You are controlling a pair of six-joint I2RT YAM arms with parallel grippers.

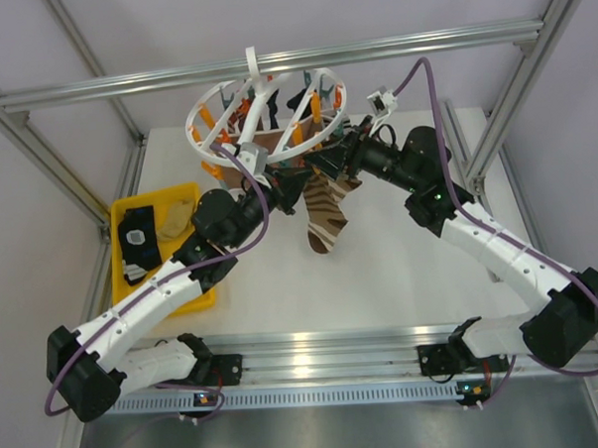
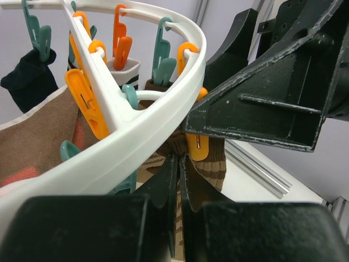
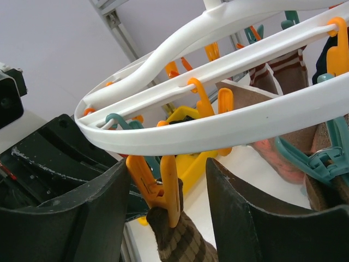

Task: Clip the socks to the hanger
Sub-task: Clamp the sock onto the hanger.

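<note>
Right pincer loosely flanks orange clip under hanger rim.

White hanger, orange clip, brown-striped sock

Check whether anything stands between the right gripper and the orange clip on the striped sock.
Nothing visible does. The orange clip hangs inside the open right gripper, biting the striped sock.

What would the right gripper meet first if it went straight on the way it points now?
The orange clip hanging between its fingers, clamped on the striped sock; depth is unclear, but it looks very near.
</note>
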